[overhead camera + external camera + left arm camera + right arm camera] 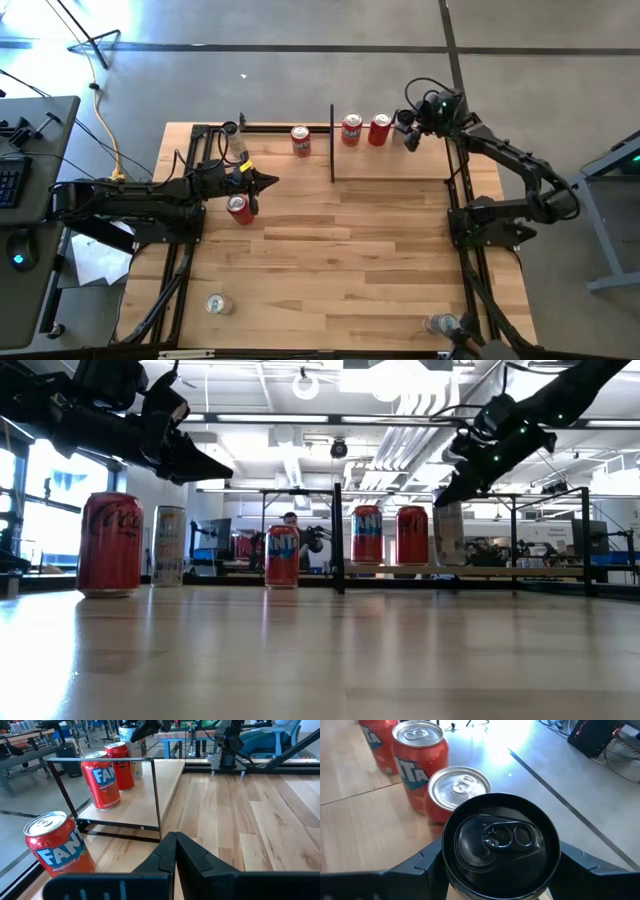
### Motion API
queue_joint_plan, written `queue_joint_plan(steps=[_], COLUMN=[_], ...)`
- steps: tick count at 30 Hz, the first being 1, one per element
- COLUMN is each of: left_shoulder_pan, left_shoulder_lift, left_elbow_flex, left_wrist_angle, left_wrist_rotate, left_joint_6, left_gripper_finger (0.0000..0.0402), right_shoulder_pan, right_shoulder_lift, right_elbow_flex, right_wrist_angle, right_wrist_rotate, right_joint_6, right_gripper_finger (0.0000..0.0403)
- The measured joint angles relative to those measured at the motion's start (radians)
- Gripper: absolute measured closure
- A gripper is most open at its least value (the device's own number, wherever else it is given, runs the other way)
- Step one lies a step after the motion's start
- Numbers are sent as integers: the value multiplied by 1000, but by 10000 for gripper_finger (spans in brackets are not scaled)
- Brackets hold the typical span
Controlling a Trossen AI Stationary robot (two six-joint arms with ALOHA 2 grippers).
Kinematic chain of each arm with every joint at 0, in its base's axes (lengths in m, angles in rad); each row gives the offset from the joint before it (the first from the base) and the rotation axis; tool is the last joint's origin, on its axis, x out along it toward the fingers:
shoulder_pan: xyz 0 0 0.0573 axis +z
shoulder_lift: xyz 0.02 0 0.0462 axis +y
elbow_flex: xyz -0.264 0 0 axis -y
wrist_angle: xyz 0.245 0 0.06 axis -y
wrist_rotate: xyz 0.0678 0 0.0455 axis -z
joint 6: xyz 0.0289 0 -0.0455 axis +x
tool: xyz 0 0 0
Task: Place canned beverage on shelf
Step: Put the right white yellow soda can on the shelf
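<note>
A: Where's my right tool (495,857)?

B: Near the middle of the pale wooden shelf with black metal posts (400,168), fingers spread around a black-topped beverage can (500,837), gripping its sides just beside a red Fanta can and a red Coca-Cola can standing on the board.

A: And my left tool (268,181)?

B: Fully closed, holding nothing, above the plank-patterned wooden surface (340,270) near a red Coca-Cola can (238,208). A second red Fanta can (301,140) stands left of the shelf.
</note>
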Motion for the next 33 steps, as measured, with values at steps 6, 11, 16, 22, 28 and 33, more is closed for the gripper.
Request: queue_joint_plan(steps=[6,11,16,22,28,33], left_shoulder_pan=[0,0,0,0,0,0], left_shoulder_lift=[0,0,0,0,0,0], left_elbow_flex=[0,0,0,0,0,0], left_wrist_angle=[0,7,8,20,20,19], left_wrist_rotate=[0,0,0,0,0,0], left_joint_6=[0,0,-4,-4,-4,-9], left_gripper_finger=[401,401,401,401,401,401], right_shoulder_pan=[-28,-38,-38,-36,-35,-35], right_shoulder_lift=[0,0,0,0,-11,-48], right_elbow_flex=[0,0,1,1,1,1], right_wrist_angle=[-20,-25,-29,-29,-12,-24], right_wrist_rotate=[1,1,16,75,100,100], right_joint_6=[24,50,79,89,103,107], right_gripper_finger=[166,166,120,68,63,63])
